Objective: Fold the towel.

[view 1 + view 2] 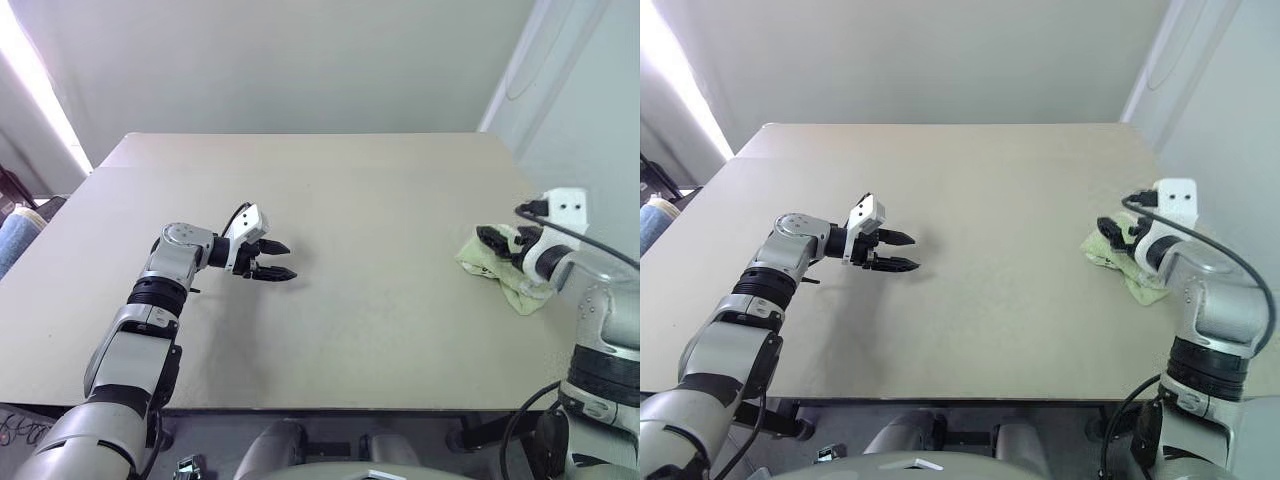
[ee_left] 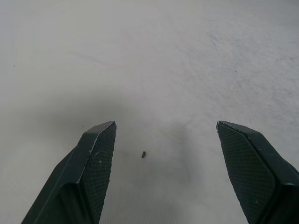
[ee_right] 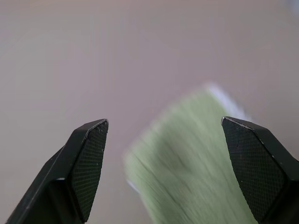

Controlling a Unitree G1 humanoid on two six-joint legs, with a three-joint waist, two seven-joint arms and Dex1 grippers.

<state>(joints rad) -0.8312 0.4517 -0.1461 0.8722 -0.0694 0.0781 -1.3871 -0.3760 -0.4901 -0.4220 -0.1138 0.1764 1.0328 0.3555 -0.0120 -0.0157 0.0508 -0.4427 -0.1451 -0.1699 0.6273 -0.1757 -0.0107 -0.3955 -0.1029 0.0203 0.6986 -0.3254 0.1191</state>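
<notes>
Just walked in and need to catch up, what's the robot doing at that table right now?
It is working on a light green towel that lies crumpled near the right edge of the table. The right gripper hangs open just above it, holding nothing. The left gripper hovers open over bare tabletop, well away from the towel. No fold is made yet.

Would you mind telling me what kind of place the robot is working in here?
Probably an indoor lab or test room: a large plain beige table stands against bare pale walls, with just a crumpled green towel on it and a rolled blue-and-beige fabric off to the side.
</notes>
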